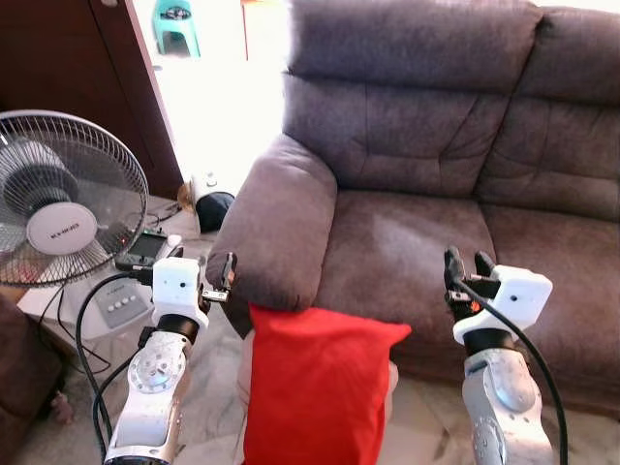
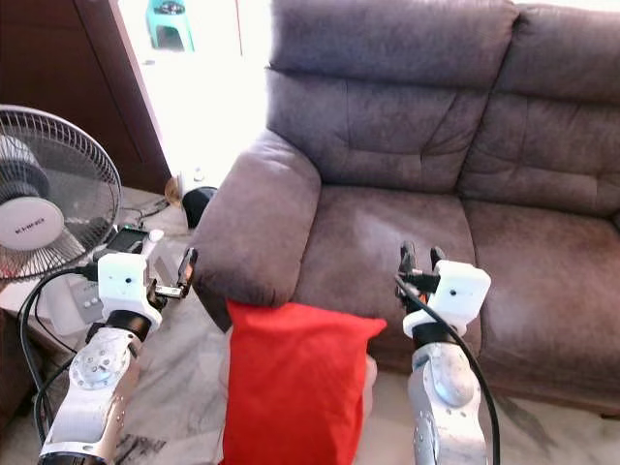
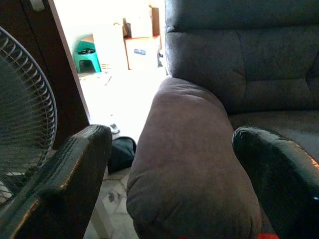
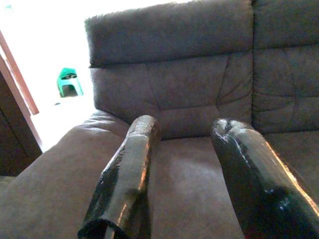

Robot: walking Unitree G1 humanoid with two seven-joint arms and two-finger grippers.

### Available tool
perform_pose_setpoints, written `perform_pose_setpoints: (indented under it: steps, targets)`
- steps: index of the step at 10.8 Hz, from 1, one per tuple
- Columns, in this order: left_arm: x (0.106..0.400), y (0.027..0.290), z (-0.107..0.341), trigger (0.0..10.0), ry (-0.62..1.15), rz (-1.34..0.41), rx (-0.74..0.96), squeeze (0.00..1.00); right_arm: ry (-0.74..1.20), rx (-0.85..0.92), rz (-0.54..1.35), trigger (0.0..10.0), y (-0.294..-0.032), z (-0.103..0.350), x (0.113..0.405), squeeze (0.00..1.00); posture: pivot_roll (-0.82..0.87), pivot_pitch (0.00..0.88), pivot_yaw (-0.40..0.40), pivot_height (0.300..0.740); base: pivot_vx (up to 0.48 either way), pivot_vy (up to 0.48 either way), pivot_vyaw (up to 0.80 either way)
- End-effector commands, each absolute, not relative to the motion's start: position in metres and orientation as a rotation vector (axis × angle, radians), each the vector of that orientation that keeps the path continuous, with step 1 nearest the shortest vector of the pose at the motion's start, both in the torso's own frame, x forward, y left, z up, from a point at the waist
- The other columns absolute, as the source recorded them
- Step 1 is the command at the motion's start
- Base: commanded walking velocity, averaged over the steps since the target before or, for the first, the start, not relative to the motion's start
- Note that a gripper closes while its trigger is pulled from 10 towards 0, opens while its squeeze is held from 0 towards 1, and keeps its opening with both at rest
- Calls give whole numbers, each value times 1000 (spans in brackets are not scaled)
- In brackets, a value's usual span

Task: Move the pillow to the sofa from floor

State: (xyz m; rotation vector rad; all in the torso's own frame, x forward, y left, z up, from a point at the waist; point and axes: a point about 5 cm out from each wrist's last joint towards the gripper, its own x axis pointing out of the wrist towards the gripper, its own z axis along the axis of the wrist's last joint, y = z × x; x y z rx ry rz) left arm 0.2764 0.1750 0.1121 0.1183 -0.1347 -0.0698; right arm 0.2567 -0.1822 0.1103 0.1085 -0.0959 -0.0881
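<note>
A red pillow stands upright before the front of the grey-brown sofa, below the seat edge; the picture's edge cuts off its bottom. My left gripper is raised to the pillow's left, close to the sofa's armrest, open with nothing in it. In the left wrist view its fingers frame the armrest. My right gripper is raised to the pillow's right, over the seat's front edge, open and empty. Its fingers point at the sofa back.
A standing fan is close on the left, on a low white table with cables. A dark wooden cabinet stands behind it. A black object lies on the bright floor by the armrest, with a green stool far back.
</note>
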Motion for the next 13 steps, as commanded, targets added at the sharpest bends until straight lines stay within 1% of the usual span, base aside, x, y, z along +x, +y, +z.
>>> perform_pose_setpoints:
  steps: [1, 3, 4, 13]
  targets:
    - [277, 177, 112, 10000, -122, -61, 114, 0, -96, 114, -87, 10000, -182, 111, 257, 0, -3, 81, -25, 649, 0, 0, 0]
    - [278, 178, 112, 10000, -123, -58, 115, 0, -92, 117, -87, 10000, -182, 110, 257, 0, -2, 80, -27, 614, 0, 0, 0]
    - [278, 178, 112, 10000, -124, -58, 114, 0, -105, 117, -92, 10000, -183, 111, 257, 0, -2, 81, -26, 609, 0, 0, 0]
    - [278, 172, 111, 10000, -115, -88, 93, 0, -94, 112, -91, 10000, -182, 108, 259, 0, -1, 50, -22, 609, 0, 0, 0]
